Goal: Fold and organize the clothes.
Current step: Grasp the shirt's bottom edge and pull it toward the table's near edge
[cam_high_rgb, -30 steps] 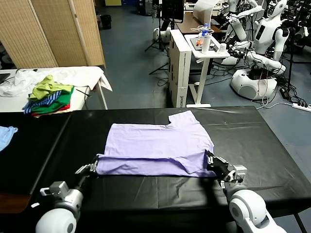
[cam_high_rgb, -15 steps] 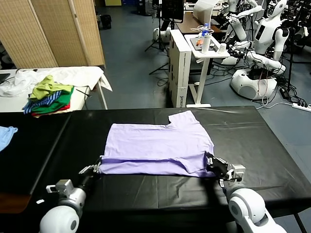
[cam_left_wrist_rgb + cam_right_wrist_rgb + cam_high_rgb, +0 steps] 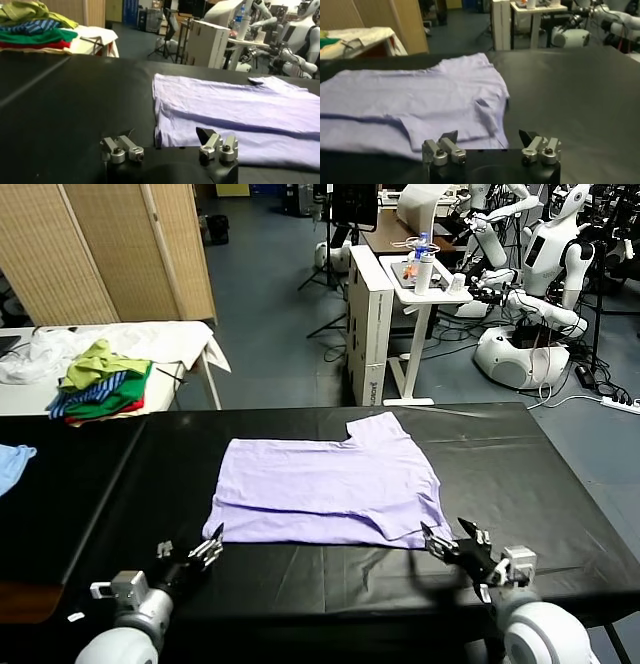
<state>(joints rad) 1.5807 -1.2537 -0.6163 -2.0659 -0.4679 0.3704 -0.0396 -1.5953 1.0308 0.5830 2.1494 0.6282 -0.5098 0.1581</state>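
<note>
Black table point(image 3: 560, 484) holds the lavender T-shirt point(image 3: 325, 489), folded flat at its middle. Left gripper point(image 3: 190, 554) and right gripper point(image 3: 455, 544) sit just off the shirt's near corners, jaws apart, holding nothing.

The head camera looks forward and down from above the robot's body, taking in the whole black table point(image 3: 560, 484) and the room behind it. The left wrist camera sits low, just behind the left gripper point(image 3: 167, 147), near table height, facing across the table toward the pale lavender T-shirt point(image 3: 240, 112) and the far pile of clothes point(image 3: 35, 25). The right wrist camera sits just as low behind the right gripper point(image 3: 490, 145), facing the same shirt's near edge at close range. All three views share the shirt and the table.
</note>
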